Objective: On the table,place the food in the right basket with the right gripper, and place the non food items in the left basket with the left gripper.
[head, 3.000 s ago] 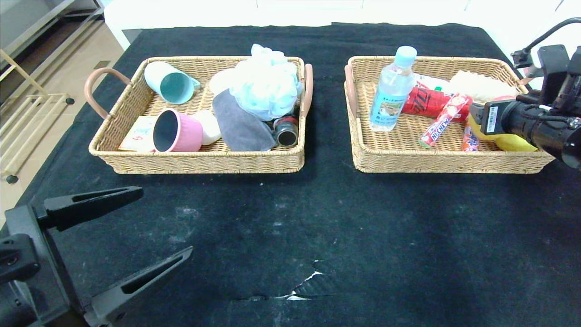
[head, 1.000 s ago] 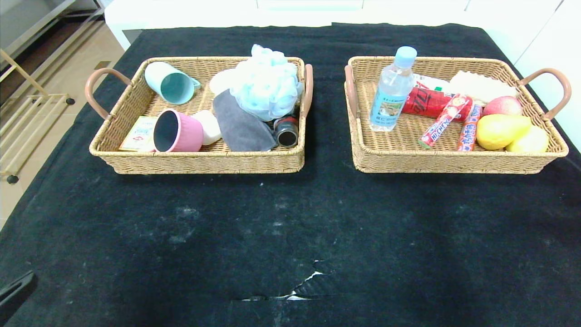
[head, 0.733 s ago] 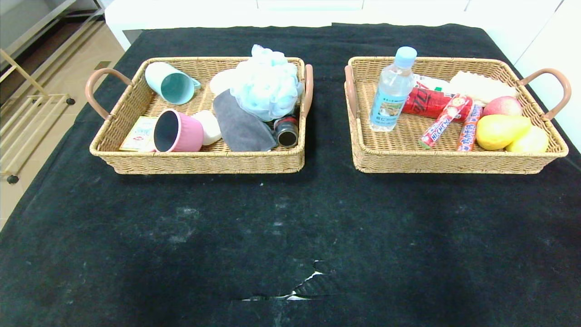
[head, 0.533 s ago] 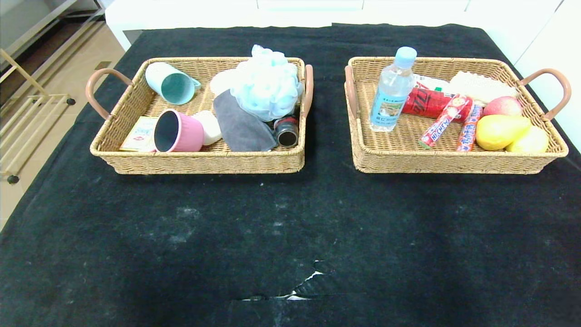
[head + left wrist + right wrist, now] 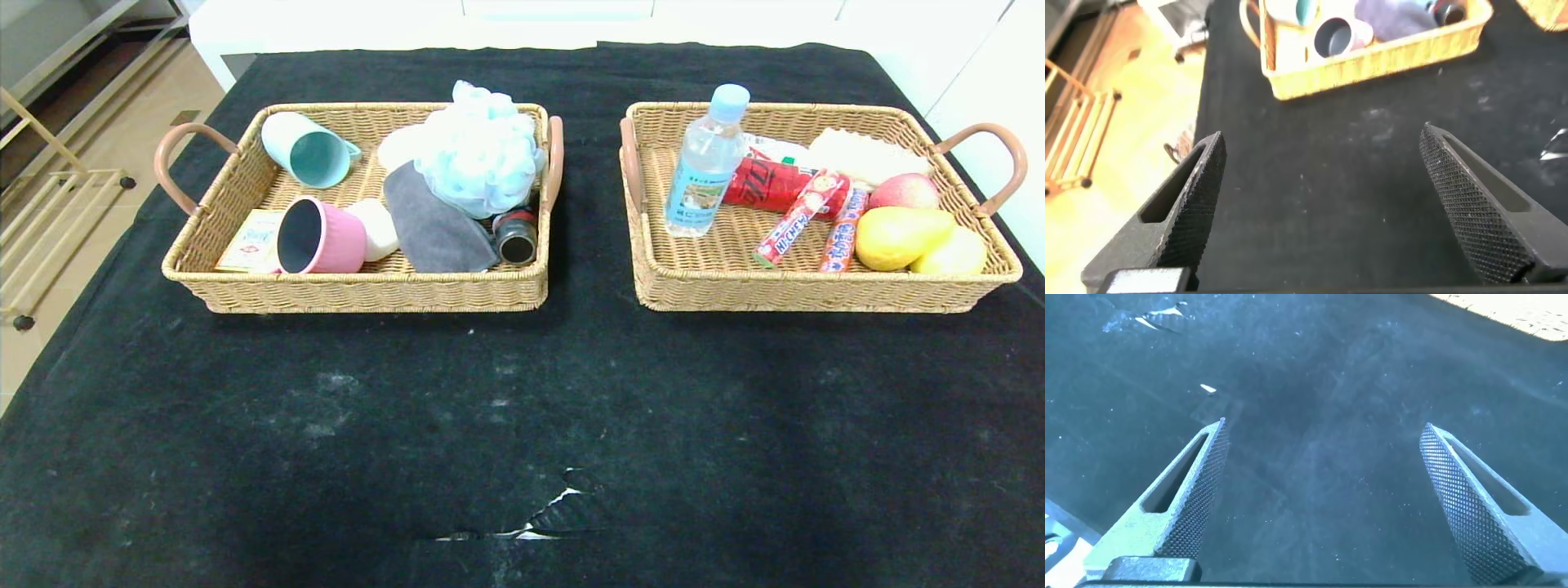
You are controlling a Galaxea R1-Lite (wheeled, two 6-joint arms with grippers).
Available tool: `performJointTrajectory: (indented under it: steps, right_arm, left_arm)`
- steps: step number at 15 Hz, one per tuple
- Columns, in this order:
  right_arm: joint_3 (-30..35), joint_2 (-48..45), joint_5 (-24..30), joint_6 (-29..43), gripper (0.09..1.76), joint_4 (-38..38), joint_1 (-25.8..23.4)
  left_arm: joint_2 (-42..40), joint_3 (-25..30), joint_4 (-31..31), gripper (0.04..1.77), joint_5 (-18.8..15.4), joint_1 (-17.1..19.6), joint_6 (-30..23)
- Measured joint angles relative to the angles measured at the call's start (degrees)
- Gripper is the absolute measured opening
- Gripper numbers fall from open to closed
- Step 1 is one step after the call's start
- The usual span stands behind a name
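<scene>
The left basket (image 5: pixel 245 175) holds the pink pot (image 5: pixel 318 237), the white soap bar (image 5: pixel 377 229) and the pale blue mesh puff (image 5: pixel 480 155). The right basket (image 5: pixel 718 282) holds the clear bottle (image 5: pixel 706 163), the orange-red sausage stick (image 5: pixel 841 229) and the yellow pear (image 5: pixel 898 235). Neither gripper shows in the head view. My left gripper (image 5: pixel 1323 143) is open and empty over the black table (image 5: pixel 522 392), short of the left basket (image 5: pixel 1372 61). My right gripper (image 5: pixel 1323 433) is open and empty over bare cloth.
The left basket also holds a teal cup (image 5: pixel 306 149), a grey cloth (image 5: pixel 429 220), a small dark jar (image 5: pixel 514 233) and a card. The right basket also holds a red can (image 5: pixel 771 184), a candy stick, an apple (image 5: pixel 902 190) and a lemon (image 5: pixel 955 255). A white tear (image 5: pixel 539 514) marks the cloth.
Both arms have drawn back out of the head view: the right arm left the right basket, and the left gripper left the near left corner. The yellow pear has been set down in the right basket; the baskets' other contents have hardly moved.
</scene>
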Motion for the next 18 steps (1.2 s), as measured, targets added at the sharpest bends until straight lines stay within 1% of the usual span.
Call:
performJointTrajectory:
  steps: [1, 4, 7, 8, 9, 10, 12, 13, 16, 18]
  right_arm:
    - [0.06, -0.46, -0.02, 0.00, 1.70, 0.00, 0.02]
    - [0.34, -2.32, -0.05, 0.10, 1.70, 0.09, 0.00]
    - [1.24, -5.16, -0.16, 0.07, 1.70, -0.13, -0.11]
    - [1.71, -6.53, -0.24, 0.05, 1.70, -0.20, -0.16]
    - [2.23, -7.91, -0.49, -0.11, 1.70, -0.35, -0.22]
    - [2.84, -8.98, -1.95, -0.23, 1.70, -1.12, -0.30]
    - [4.50, -10.23, -6.97, -0.22, 1.70, -6.94, -0.38]
    - [6.42, -10.58, -7.77, -0.15, 1.70, -11.02, -0.39]
    - [16.46, -10.93, -9.39, 0.02, 1.70, -26.09, -0.38]
    - [22.50, -11.01, -13.01, 0.07, 1.70, -31.43, -0.35]
  left_arm:
    - [0.02, -0.17, -0.11, 1.72, -0.02, 0.00, -0.17]
    - [-1.71, 0.94, 0.96, 1.72, 0.06, -1.77, -1.33]
    - [-7.25, 4.94, 1.34, 1.72, -2.18, -1.77, -1.95]
    - [-8.72, 6.63, 1.21, 1.72, -1.79, -1.72, -2.65]
    - [-9.70, 8.00, 0.79, 1.72, -1.01, -1.67, -4.68]
    - [-10.42, 9.48, -0.23, 1.72, -0.68, -1.67, -6.14]
    - [-11.22, 13.42, -4.66, 1.72, -0.22, -1.67, -6.62]
    - [-11.41, 16.68, -8.66, 1.72, 0.09, -1.67, -6.58]
    - [-11.61, 28.47, -20.76, 1.72, 0.91, -1.67, -6.38]
    - [-11.63, 35.69, -26.64, 1.72, 1.02, -1.67, -6.42]
